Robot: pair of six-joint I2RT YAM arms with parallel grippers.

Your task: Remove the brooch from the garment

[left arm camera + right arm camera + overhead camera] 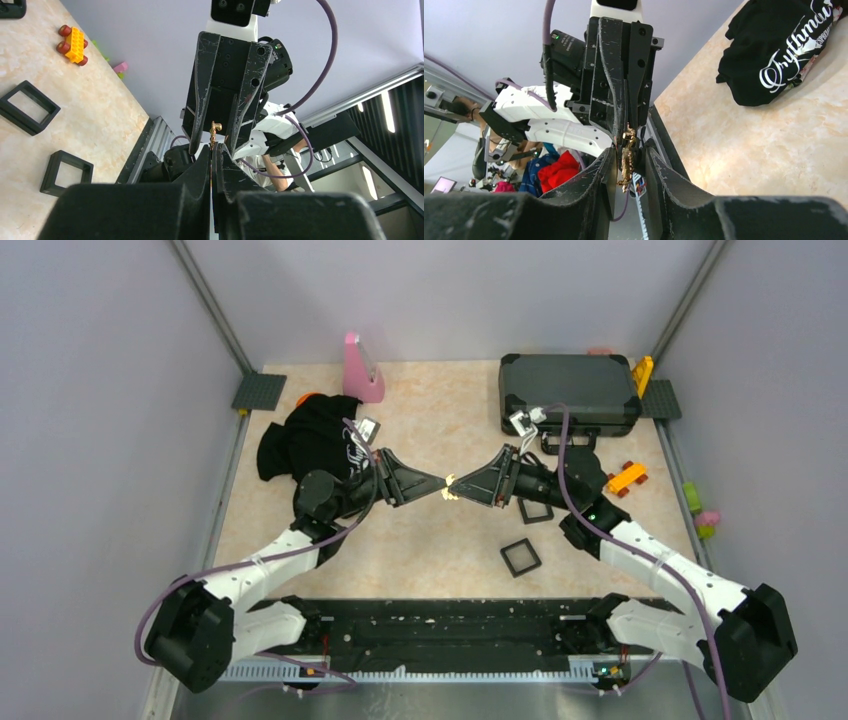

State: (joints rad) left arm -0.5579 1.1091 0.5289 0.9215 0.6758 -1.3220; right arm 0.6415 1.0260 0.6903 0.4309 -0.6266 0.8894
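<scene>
Tiny gold metal brooch [626,160], only one: my closed left tool [440,480] pinches it, my parted right tool [462,485] flanks it, two black square frames [520,557] [536,510] nearby.

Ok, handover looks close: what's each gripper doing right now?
Left gripper: shut on the brooch.
Right gripper: open, jaws either side of the brooch.

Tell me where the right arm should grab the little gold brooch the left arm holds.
By the free end of the brooch, which sticks out beyond the left fingers. Come head-on from the opposite side, right fingers straddling the thin piece.
</scene>
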